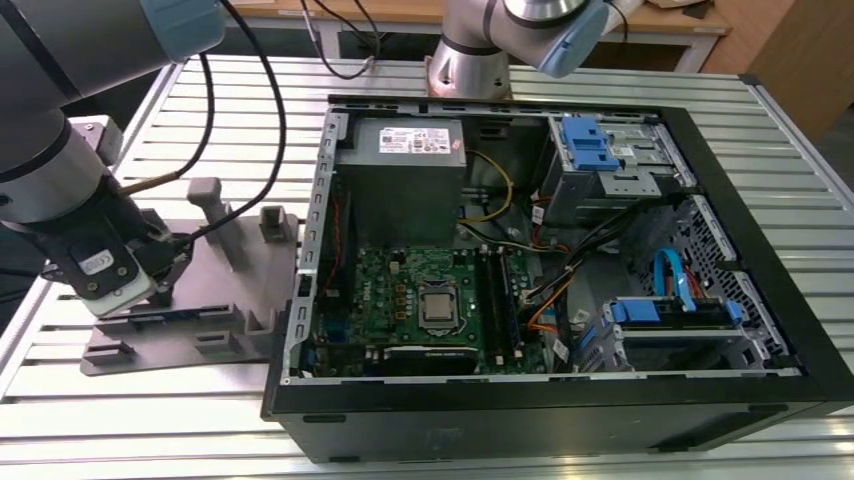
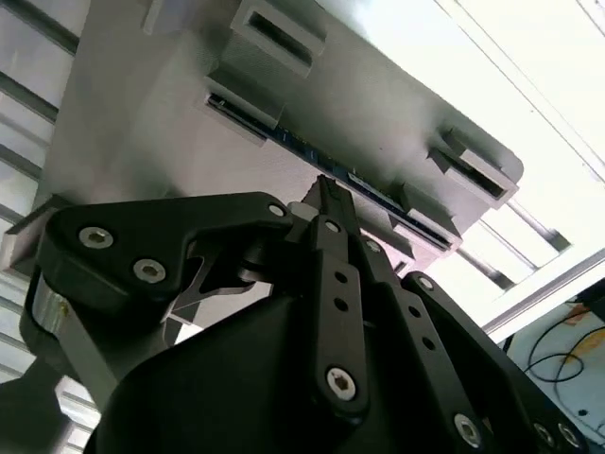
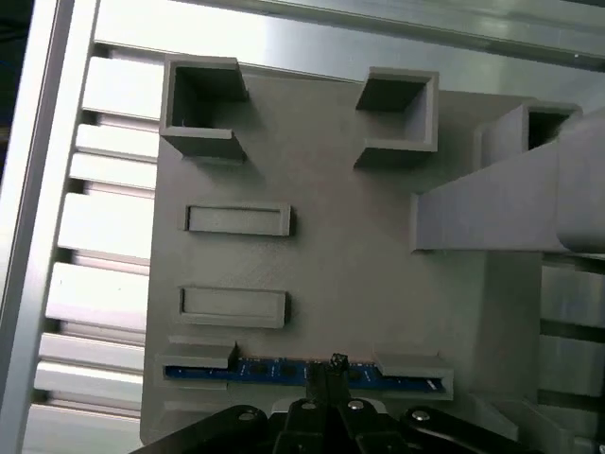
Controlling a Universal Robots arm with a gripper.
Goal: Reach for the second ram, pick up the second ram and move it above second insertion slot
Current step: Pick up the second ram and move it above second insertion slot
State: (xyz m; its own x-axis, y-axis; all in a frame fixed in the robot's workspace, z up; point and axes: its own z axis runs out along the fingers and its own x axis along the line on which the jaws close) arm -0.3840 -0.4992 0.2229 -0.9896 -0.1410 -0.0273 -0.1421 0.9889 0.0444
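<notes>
Pincer [image 3: 331, 371] tips drawn together, apparently over the upper edge of the second ram [image 3: 255, 371] at mid-length, as seen in the first wrist view. Ram stands on edge in a groove along one long side of the grey holder [image 3: 331, 274], with both ends tucked behind the holder's end tabs. It is seated, not lifted. Two shallow rectangular pockets lie further in on the holder.

Judged step: reach stage of the pick. The reach is not done and the lift has not begun. The pick likely calls for a straight pull out of the groove, clear of both tabs and without twist, since the board is thin.

In the exterior view the arm [image 1: 54, 150] drops steeply onto the holder, wrist pointing down, cables [image 1: 254, 110] trailing above. Open computer case [image 1: 534, 425] sits beside the holder, on the exterior view's right. Its motherboard [image 1: 400, 280] is well apart from the holder.
</notes>
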